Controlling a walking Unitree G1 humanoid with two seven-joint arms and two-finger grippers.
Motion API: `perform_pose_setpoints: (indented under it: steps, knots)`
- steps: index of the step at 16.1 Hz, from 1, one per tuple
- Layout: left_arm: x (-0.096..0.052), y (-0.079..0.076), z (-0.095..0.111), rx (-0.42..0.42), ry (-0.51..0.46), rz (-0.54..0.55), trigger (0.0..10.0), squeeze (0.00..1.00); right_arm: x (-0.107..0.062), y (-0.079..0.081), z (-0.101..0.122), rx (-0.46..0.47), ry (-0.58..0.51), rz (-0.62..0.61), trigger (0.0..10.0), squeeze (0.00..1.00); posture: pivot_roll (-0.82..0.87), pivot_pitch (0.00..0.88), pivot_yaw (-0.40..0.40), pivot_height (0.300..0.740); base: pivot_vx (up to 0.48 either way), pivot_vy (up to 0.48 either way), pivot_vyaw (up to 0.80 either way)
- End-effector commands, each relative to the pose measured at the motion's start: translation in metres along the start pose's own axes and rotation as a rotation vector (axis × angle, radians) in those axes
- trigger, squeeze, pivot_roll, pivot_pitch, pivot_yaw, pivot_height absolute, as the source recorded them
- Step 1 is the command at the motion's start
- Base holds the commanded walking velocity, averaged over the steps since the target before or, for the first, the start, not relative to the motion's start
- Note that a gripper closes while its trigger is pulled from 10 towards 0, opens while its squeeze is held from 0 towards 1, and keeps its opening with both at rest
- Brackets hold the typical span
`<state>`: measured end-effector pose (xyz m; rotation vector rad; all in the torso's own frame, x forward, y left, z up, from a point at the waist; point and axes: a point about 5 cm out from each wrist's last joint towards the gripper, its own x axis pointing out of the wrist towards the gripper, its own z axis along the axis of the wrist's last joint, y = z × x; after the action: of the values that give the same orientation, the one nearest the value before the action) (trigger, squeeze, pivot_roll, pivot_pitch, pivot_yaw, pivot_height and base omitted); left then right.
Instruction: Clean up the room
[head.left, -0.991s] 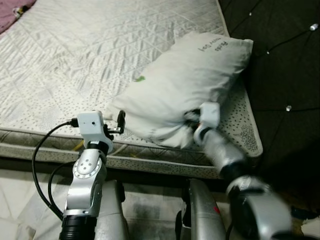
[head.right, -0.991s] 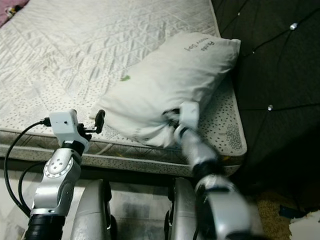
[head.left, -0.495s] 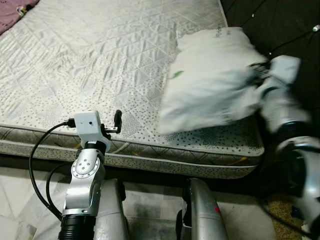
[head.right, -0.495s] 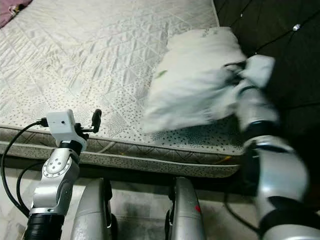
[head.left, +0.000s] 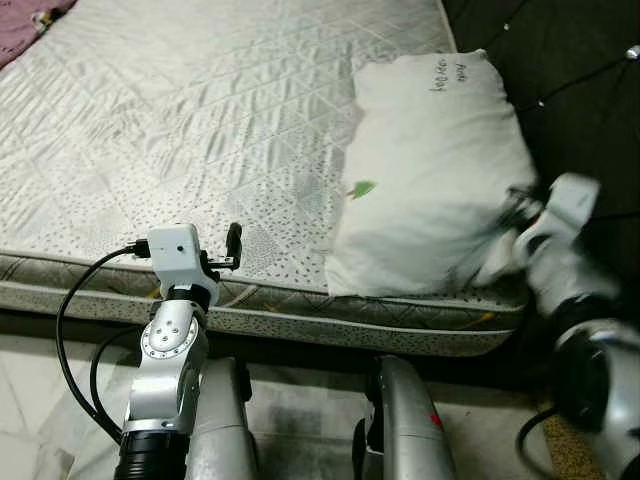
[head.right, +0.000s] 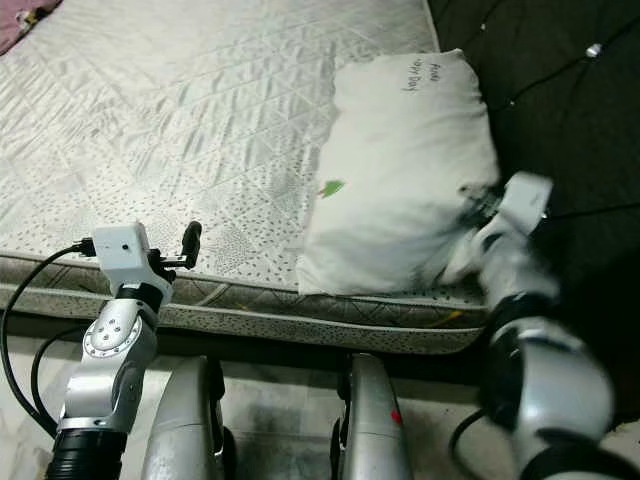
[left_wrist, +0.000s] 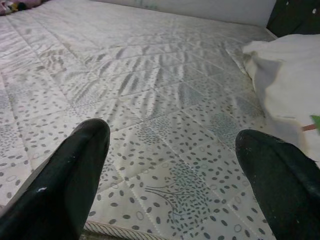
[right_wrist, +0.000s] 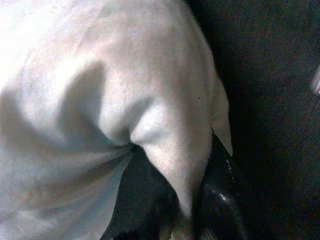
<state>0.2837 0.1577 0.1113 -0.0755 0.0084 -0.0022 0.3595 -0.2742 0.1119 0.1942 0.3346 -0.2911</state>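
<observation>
Clearly, in the left eye view the white pillow (head.left: 430, 180) lies on the quilted mattress (head.left: 180, 120), along the edge next to the dark tufted headboard (head.left: 570, 90). The right gripper (head.left: 505, 225) sits at the pillow's near corner on the headboard side; its outline is blurred, but cloth bunches toward it. The left gripper (head.left: 232, 245) hangs over the mattress's near edge, well apart from the pillow, which lies off toward the right arm. A small green tag (head.left: 361, 188) sits on the pillow's face, on the side toward the left gripper.

From the right eye view the scene is the same: the pillow's far end carries handwriting, and the right gripper touches the opposite, near end.

Along the left wrist view, the 2 black fingers (left_wrist: 75, 170) stand wide apart with nothing between them; ahead is bare mattress, with the pillow off beyond 1 fingertip.

Through the right wrist view, a fold of pillow cloth (right_wrist: 170, 150) is pinched between the dark fingers, so this gripper is clamped on the pillow.

The pillow looks light, soft and floppy. A corner pinch lets it sag and swing; I judge a deeper bite into the stuffing, or support from both grippers, would carry it more steadily.
</observation>
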Motion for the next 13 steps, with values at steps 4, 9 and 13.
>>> perform_pose_setpoints:
  steps: [4,9,13]
  knots:
    - [0.002,-0.004,-0.002,0.007,0.009,-0.023,10.0,0.0,-0.007,0.049,-0.03,-0.003,0.018,0.129,0.0,0.0,0.05,0.053,-0.014,0.582,0.0,0.0,0.0]
    - [0.002,-0.004,-0.002,0.002,0.009,-0.014,10.0,0.0,-0.002,0.062,0.006,0.034,-0.066,0.111,0.0,0.0,0.05,0.053,-0.019,0.582,0.0,0.0,0.0]
    - [0.002,-0.001,-0.002,0.001,0.006,-0.004,10.0,0.0,0.002,0.019,0.057,0.034,-0.173,-0.038,0.0,0.0,0.05,0.051,-0.021,0.582,0.0,0.0,0.0]
